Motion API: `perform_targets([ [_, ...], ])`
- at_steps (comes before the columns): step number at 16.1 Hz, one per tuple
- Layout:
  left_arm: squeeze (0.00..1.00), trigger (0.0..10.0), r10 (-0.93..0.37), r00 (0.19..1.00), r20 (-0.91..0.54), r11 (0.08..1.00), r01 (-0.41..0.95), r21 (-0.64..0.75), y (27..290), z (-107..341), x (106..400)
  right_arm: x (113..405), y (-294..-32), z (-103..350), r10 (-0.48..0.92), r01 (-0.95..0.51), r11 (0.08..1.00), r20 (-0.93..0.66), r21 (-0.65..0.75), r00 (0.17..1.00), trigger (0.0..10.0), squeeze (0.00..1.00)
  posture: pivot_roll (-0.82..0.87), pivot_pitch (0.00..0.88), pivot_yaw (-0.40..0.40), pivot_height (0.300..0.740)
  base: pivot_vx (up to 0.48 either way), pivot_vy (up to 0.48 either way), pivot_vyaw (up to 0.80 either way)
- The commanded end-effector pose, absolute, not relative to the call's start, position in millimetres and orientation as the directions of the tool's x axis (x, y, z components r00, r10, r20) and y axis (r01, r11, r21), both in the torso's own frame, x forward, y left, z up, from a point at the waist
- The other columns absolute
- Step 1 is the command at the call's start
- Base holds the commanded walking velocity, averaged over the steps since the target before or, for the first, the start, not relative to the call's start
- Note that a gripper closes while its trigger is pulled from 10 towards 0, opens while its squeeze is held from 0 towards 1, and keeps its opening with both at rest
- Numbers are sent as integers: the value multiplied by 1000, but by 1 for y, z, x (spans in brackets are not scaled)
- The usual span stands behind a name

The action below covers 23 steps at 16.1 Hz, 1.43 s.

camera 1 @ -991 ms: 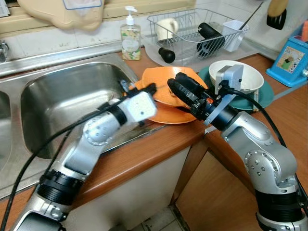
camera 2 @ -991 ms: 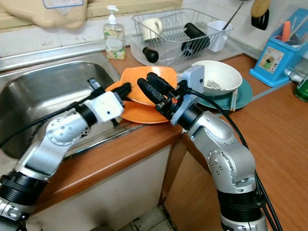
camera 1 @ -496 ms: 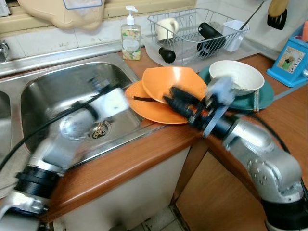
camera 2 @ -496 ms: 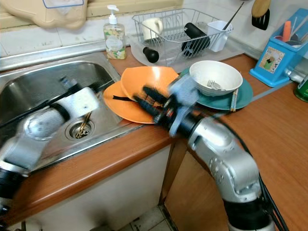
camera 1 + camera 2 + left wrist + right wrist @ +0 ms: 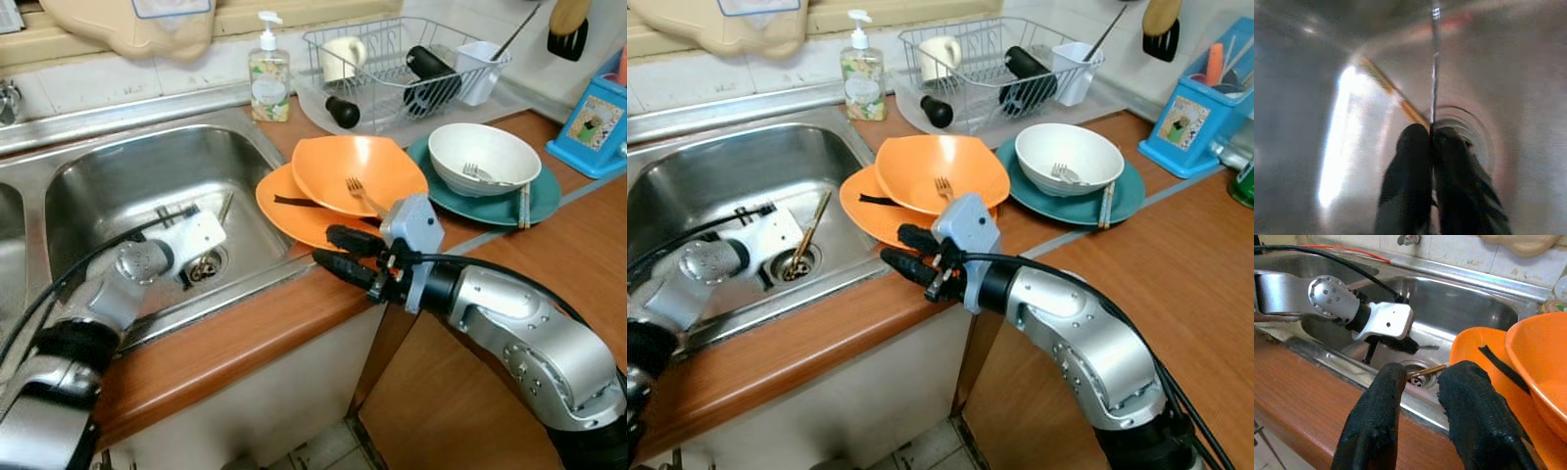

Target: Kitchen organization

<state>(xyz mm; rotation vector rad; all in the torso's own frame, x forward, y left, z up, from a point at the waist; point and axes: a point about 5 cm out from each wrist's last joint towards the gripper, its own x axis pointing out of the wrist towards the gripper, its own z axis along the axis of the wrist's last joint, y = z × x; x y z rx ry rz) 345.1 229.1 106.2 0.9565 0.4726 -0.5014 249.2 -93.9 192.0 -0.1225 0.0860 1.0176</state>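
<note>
While the left gripper (image 5: 1430, 132) is reaching down into the sink (image 5: 108, 186), its two fingers are pressing together on a thin metal utensil (image 5: 1435, 63) just above the drain (image 5: 789, 264). A wooden chopstick (image 5: 811, 227) is lying slantwise on the sink floor, one end at the drain. The right gripper (image 5: 338, 253) is hovering over the counter edge (image 5: 255, 328), jaws apart and holding nothing, just in front of the orange plate (image 5: 284, 201). An orange bowl (image 5: 358, 171) with a fork (image 5: 361, 194) is resting on that plate. Beside it, a white bowl (image 5: 485, 157) is sitting on a teal plate (image 5: 539, 196). A dish rack (image 5: 402, 64) and a soap bottle (image 5: 266, 70) are standing behind.
</note>
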Motion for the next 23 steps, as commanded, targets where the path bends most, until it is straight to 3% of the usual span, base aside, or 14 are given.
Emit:
perform_targets([
  [1, 1000, 10000, -207, 752, -626, 465, 639, 613, 226, 102, 347, 247, -92, 190, 842, -856, 511, -156, -71, 516, 10000, 0, -14, 0, 16, 740, 0, 0, 0],
  [4, 1000, 10000, -212, 718, -663, 452, 674, 584, 227, 97, 347, 248, -92, 190, 833, -848, 522, -160, -87, 529, 10000, 0, -18, 0, 25, 740, 0, 0, 0],
  [7, 1000, 10000, -215, 737, -641, 466, 654, 596, 232, 100, 347, 257, -98, 201, 797, -801, 594, -84, -71, 599, 10000, 0, -22, 0, 29, 740, 0, 0, 0],
  [8, 1000, 10000, -215, 748, -628, 471, 642, 605, 233, 102, 348, 259, -99, 203, 786, -789, 611, -70, -65, 614, 10000, 149, -23, 0, 30, 740, 0, 0, 0],
  [9, 1000, 10000, -216, 769, -602, 484, 620, 617, 235, 105, 349, 262, -101, 206, 770, -772, 633, -54, -62, 636, 10000, 1000, -24, 0, 29, 740, 0, 0, 0],
  [10, 1000, 10000, -213, 793, -570, 493, 591, 638, 237, 109, 350, 265, -104, 209, 755, -756, 652, -40, -60, 655, 10000, 1000, -24, 0, 30, 740, 0, 0, 0],
  [11, 933, 10000, -198, 862, -467, 539, 494, 682, 240, 119, 352, 272, -111, 216, 702, -700, 710, 0, -74, 712, 10000, 1000, -25, 0, 25, 740, 0, 0, 0],
  [12, 0, 10000, -190, 910, -368, 606, 404, 685, 240, 127, 353, 274, -117, 220, 664, -660, 745, 25, -96, 747, 10000, 1000, -26, 0, 24, 740, 0, 0, 0],
  [15, 0, 10000, -301, 940, -159, 794, 339, 505, 221, 142, 338, 279, -129, 213, 556, -543, 821, 28, -178, 831, 10000, 1000, -23, 0, 21, 740, 0, 0, 0],
  [16, 0, 10000, -360, 927, -101, 818, 366, 444, 211, 149, 329, 281, -131, 209, 528, -514, 834, 21, -200, 849, 10000, 749, -22, 0, 22, 740, 0, 0, 0],
  [17, 0, 10000, -418, 907, -49, 830, 403, 386, 201, 155, 319, 283, -131, 204, 516, -505, 842, 10, -189, 857, 10000, 0, -22, 0, 25, 740, 0, 0, 0],
  [19, 0, 10000, -524, 851, 37, 828, 498, 256, 181, 167, 300, 286, -129, 194, 504, -501, 854, -13, -141, 864, 10000, 0, -12, 0, 23, 740, 0, 0, 0],
  [22, 0, 10000, -590, 804, 74, 800, 571, 185, 166, 172, 287, 286, -126, 187, 514, -514, 855, -17, -72, 857, 10000, 0, -9, 0, 20, 740, 0, 0, 0],
  [23, 0, 10000, -608, 790, 75, 788, 591, 172, 160, 173, 282, 288, -125, 184, 508, -508, 859, -18, -54, 861, 6824, 0, -8, 0, 18, 740, 0, 0, 0],
])
